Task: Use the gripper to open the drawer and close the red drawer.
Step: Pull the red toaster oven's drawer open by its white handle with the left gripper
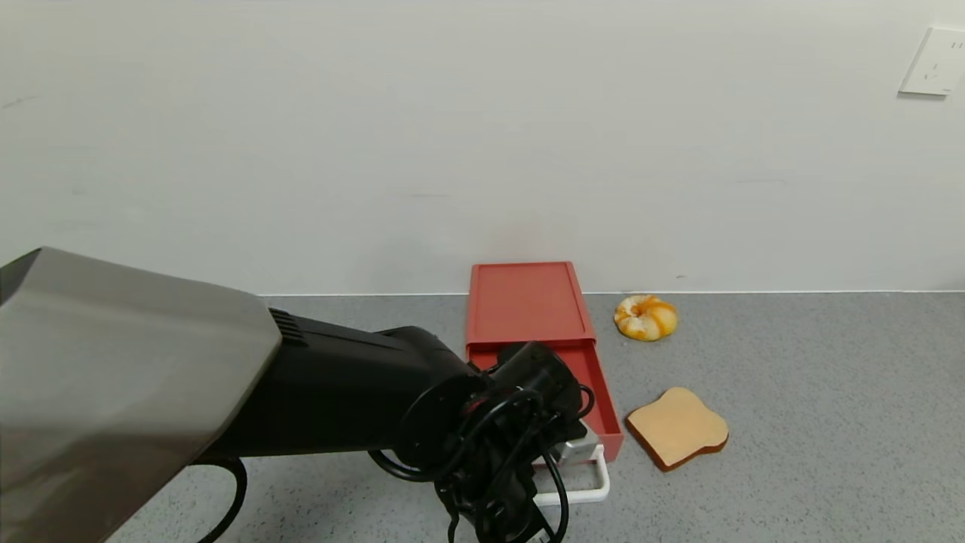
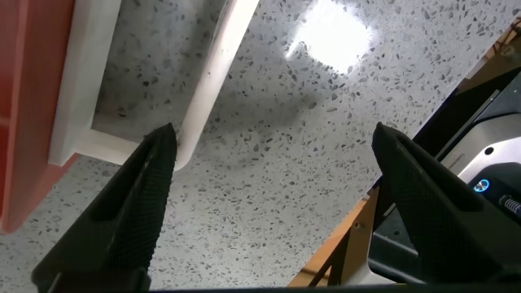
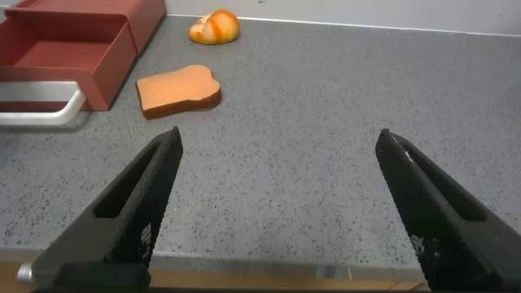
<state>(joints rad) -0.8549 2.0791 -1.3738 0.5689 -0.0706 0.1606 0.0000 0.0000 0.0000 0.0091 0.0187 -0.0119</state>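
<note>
The brick-red drawer box (image 1: 526,302) stands against the back wall with its drawer (image 1: 599,392) pulled out toward me. Its white loop handle (image 1: 584,494) is at the front. My left gripper (image 1: 513,498) hangs over the handle, and its fingers are hidden under the wrist in the head view. In the left wrist view the left gripper (image 2: 274,137) is open and empty over bare table. The handle (image 2: 216,61) lies close beside one fingertip (image 2: 159,155), on its inner side. My right gripper (image 3: 278,134) is open and empty, off to the right of the drawer (image 3: 73,53).
A bread slice (image 1: 677,427) lies right of the open drawer, and a round bun (image 1: 645,317) sits behind it near the wall. The speckled grey table's front edge (image 2: 342,244) is close under my left gripper. A wall socket (image 1: 935,62) is at the upper right.
</note>
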